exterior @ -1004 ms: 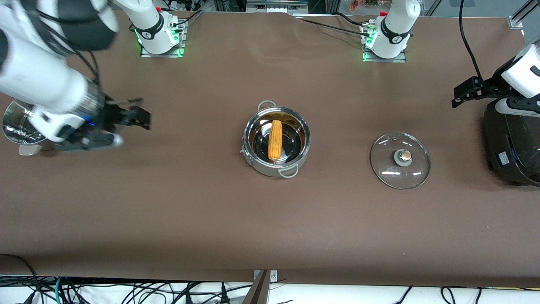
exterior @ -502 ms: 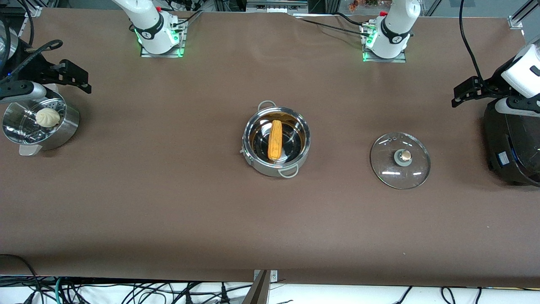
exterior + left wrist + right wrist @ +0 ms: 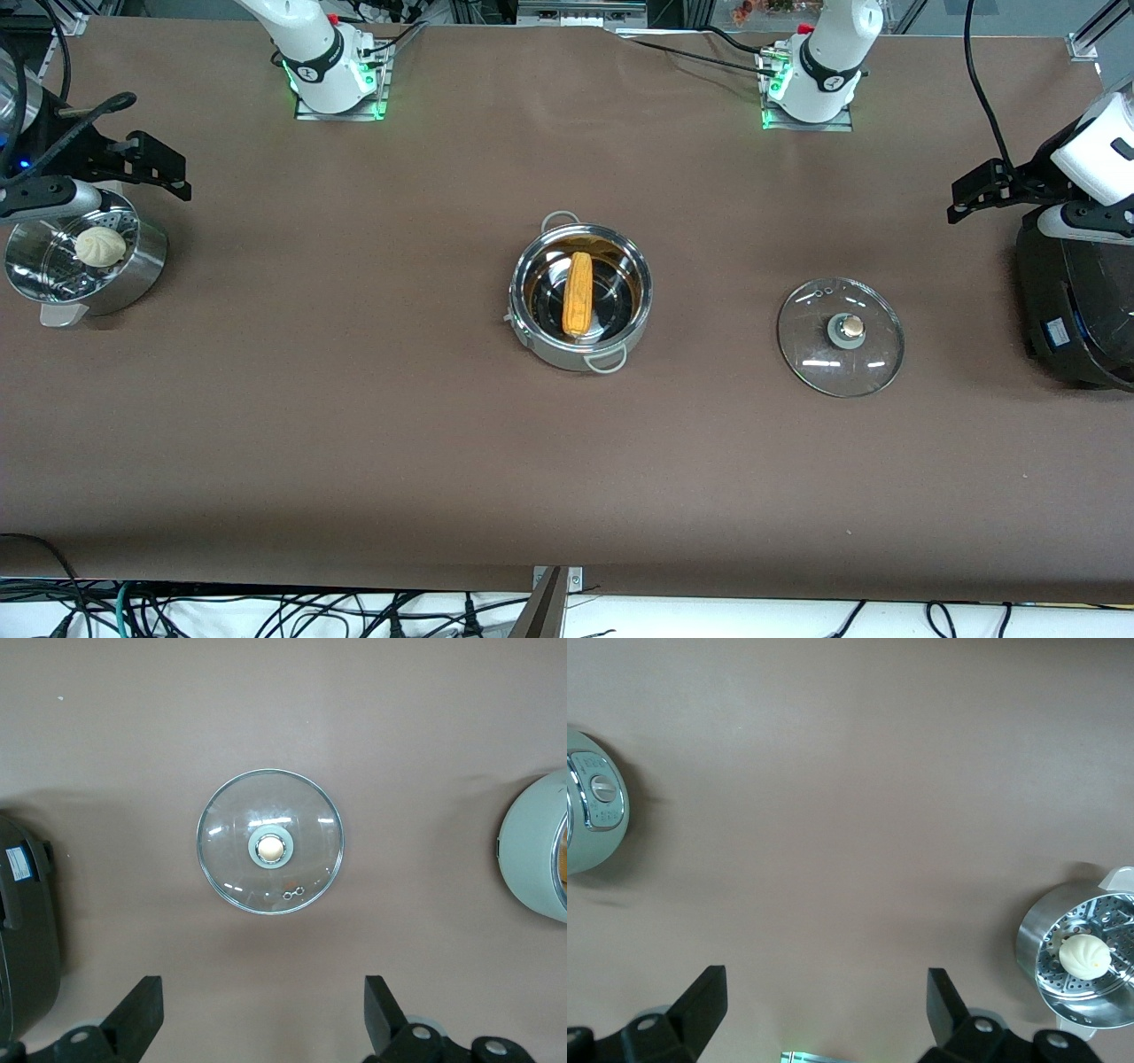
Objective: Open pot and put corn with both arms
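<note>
The steel pot (image 3: pixel 567 357) stands uncovered at the middle of the table. The yellow-orange corn (image 3: pixel 578 293) lies inside it. The glass lid (image 3: pixel 840 337) lies flat on the table beside the pot, toward the left arm's end, knob up. It also shows in the left wrist view (image 3: pixel 269 842). My left gripper (image 3: pixel 974 193) hangs open and empty over the black cooker's edge, its open jaws showing in the left wrist view (image 3: pixel 263 992). My right gripper (image 3: pixel 155 164) is open and empty above the steamer bowl, also showing in the right wrist view (image 3: pixel 827 985).
A steel steamer bowl (image 3: pixel 142 266) with a white bun (image 3: pixel 99 245) stands at the right arm's end, also in the right wrist view (image 3: pixel 1032 943). A large black cooker (image 3: pixel 1076 301) stands at the left arm's end.
My right arm has moved a little, from just beside to above the steamer bowl, uncovering the bowl and bun. The left arm, pot, corn and lid have not moved.
</note>
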`<state>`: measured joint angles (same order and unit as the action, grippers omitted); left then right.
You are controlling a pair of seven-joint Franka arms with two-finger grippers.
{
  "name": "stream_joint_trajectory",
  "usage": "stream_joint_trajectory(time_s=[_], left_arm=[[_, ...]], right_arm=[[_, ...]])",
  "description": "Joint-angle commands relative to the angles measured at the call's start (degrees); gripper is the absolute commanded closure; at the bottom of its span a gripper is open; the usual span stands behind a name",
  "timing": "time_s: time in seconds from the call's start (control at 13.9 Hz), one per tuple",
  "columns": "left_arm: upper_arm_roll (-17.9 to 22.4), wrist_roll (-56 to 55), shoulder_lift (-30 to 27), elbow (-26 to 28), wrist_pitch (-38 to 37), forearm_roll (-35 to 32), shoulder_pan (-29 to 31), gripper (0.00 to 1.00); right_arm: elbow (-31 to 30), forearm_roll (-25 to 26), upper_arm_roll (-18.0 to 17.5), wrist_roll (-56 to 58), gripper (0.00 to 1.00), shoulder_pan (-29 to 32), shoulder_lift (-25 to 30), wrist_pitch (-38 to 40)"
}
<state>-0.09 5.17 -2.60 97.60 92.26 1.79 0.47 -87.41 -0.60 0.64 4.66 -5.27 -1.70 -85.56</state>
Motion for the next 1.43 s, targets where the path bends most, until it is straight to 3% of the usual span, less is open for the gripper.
stream_joint_trajectory(time_s=[0.0,1.36], left_arm=[[-0.9,-0.1,0.1,-1.2,-1.5,-1.6,-0.3,0.0],[-0.6,-0.1,0.1,-1.9,-3.5,-1.1,0.4,0.0]], right_arm=[[0.1,0.8,-1.1,0.0,0.0,1.0,0.0,-0.5],[0.1,1.9,-1.3,0.3,0.0,0.7,-0.2,-0.7]])
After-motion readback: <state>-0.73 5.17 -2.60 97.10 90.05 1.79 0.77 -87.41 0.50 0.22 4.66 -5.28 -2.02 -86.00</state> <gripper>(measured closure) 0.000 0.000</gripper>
